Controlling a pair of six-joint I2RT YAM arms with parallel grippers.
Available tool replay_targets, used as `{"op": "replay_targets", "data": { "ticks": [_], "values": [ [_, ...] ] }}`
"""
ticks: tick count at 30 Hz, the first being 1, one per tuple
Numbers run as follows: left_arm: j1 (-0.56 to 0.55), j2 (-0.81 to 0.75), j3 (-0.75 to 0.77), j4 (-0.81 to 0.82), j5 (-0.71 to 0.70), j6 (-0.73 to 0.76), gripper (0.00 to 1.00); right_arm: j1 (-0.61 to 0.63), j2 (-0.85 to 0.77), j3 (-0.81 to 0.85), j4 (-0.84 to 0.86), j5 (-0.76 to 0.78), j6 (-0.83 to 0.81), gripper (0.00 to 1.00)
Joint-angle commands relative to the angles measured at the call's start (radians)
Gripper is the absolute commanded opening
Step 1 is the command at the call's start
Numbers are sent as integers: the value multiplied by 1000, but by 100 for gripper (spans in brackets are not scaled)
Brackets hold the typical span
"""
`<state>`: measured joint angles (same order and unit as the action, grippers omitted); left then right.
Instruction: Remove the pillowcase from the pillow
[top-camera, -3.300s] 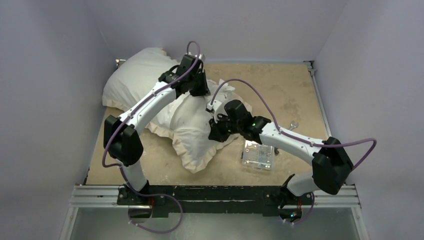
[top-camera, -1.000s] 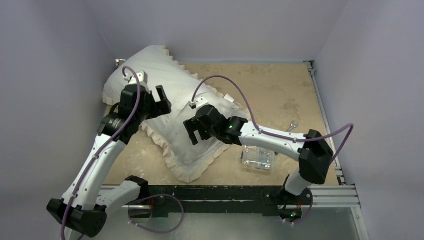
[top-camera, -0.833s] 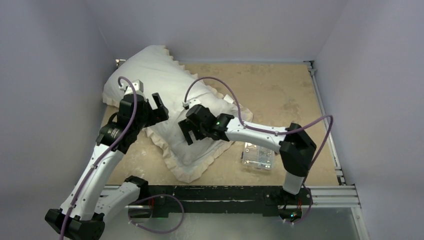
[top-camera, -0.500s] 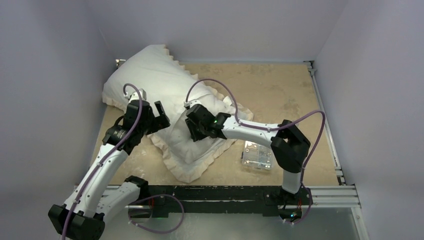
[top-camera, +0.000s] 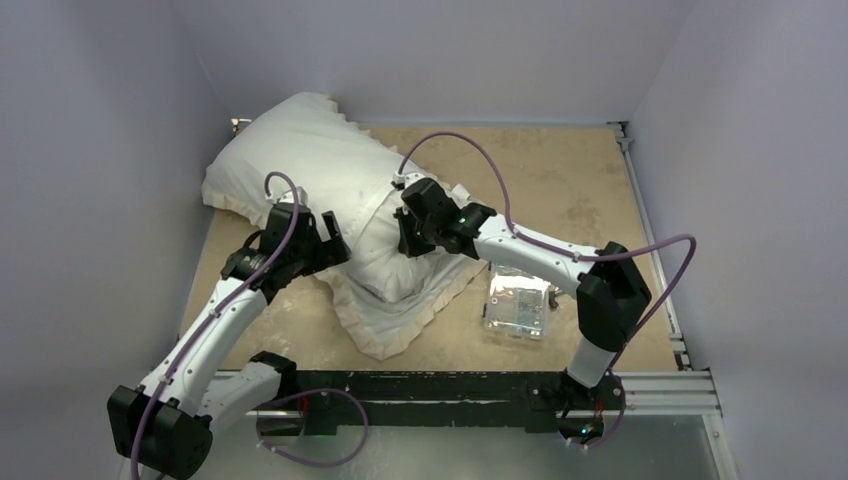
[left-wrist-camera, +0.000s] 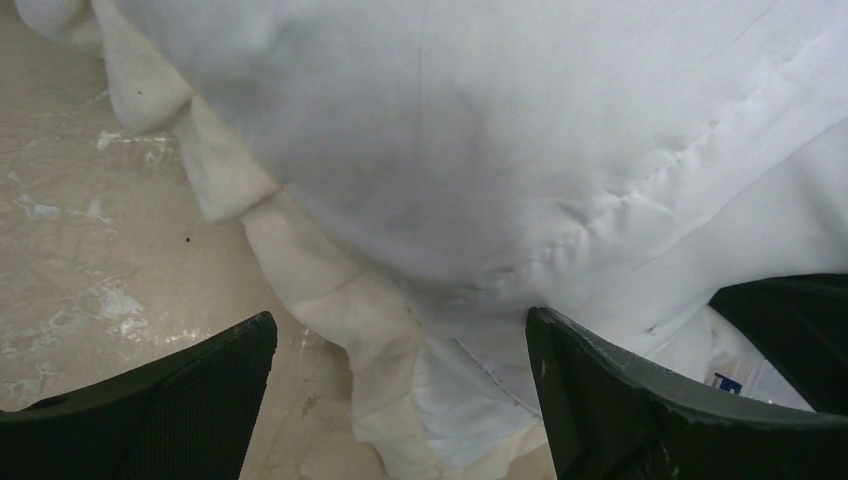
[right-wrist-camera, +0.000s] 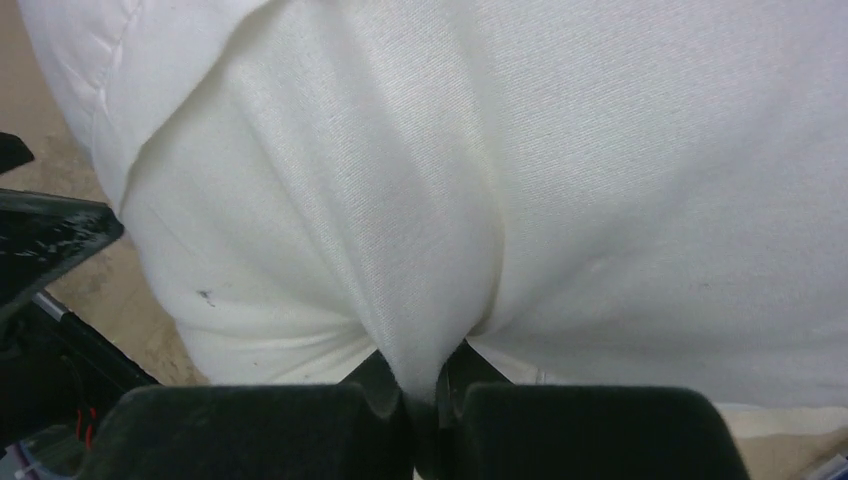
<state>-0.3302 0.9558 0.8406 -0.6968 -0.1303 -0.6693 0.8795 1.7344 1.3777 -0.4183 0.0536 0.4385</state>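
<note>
The pillowcase (top-camera: 330, 185), white back up and the pillow hidden inside, lies on the left of the bench (top-camera: 560, 180). My right hand (top-camera: 406, 244) is closed, pinching a fold of it. My left hand (top-camera: 324, 240) stands wide open at its frill. Just beside is a clear box (top-camera: 517, 308); its contents I cannot make out.
</note>
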Motion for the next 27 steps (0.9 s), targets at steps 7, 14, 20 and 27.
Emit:
{"op": "replay_targets", "data": {
  "ticks": [7,14,20,27],
  "values": [
    [-1,41,-98,136,179,-36,78,-41,-72,116,-31,31,-45,0],
    [-1,63,-139,172,254,-55,56,-70,-81,174,-46,16,-61,0],
    [-1,-13,-135,155,246,-37,64,-83,-80,211,-65,11,-73,0],
    [-2,37,-190,320,313,-122,67,-83,-79,211,-60,-52,-56,0]
  ]
}}
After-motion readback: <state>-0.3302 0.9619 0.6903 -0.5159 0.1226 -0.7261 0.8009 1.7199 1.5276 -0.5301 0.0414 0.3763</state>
